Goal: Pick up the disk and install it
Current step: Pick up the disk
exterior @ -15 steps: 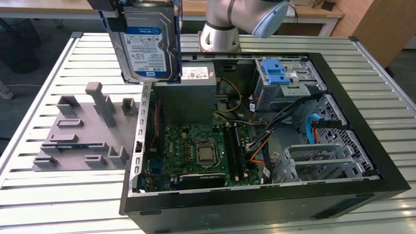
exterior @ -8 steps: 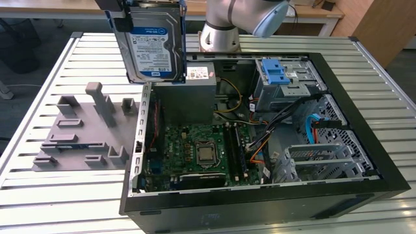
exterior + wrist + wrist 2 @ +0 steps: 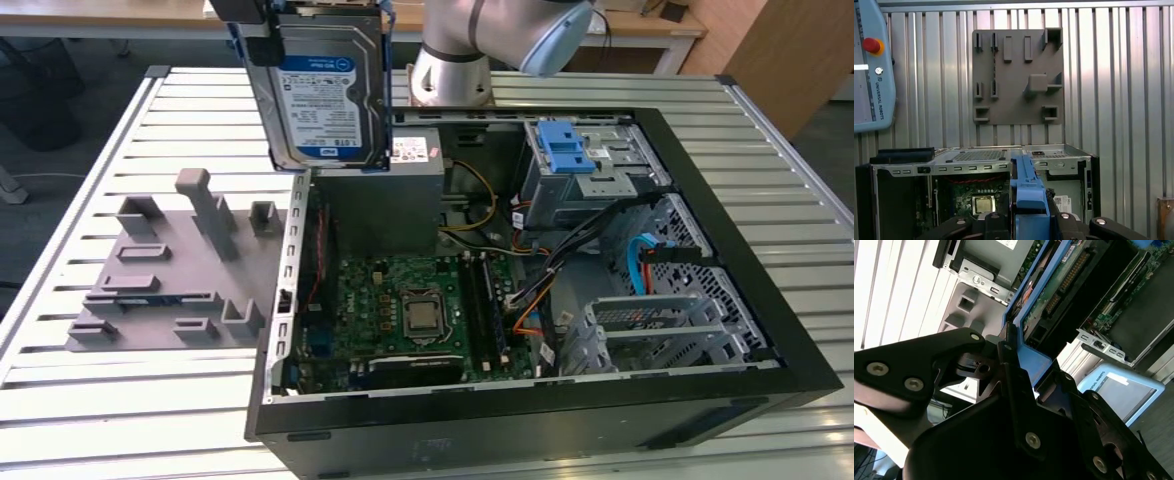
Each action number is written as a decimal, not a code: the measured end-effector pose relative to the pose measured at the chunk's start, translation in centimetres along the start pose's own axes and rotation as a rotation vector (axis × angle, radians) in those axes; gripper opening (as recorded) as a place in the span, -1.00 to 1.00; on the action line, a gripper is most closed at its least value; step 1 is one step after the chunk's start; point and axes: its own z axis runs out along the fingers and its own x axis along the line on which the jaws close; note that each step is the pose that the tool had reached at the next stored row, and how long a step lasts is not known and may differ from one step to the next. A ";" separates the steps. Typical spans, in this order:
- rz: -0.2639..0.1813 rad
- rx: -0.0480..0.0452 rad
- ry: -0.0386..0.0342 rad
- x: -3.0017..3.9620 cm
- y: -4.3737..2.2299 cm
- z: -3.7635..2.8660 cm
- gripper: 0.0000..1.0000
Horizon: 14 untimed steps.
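Claw (image 3: 1006, 347) clamped on the disk (image 3: 327, 95), upright near the open computer case (image 3: 534, 405): hold firm, keep blue rails (image 3: 1029, 190) square, avoid snagging cables (image 3: 587, 235).

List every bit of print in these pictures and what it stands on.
The disk: 'WD Blue' and '1.0TB' on the label, finer print too small to read.
Sticker on the grey box: too small to read.
Handset: a maker's name along its rim, left unquoted.

Robotics lab, shown by slatted metal bench (image 3: 120, 410), opened computer (image 3: 534, 412), teach pendant (image 3: 874, 65)
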 end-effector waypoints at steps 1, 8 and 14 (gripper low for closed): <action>0.000 0.0000 0.0000 0.00 -0.10 0.00 -0.27; 0.000 0.0001 -0.0001 0.00 -0.76 0.01 -0.27; 0.000 0.0000 0.0000 0.00 -1.34 0.01 -0.27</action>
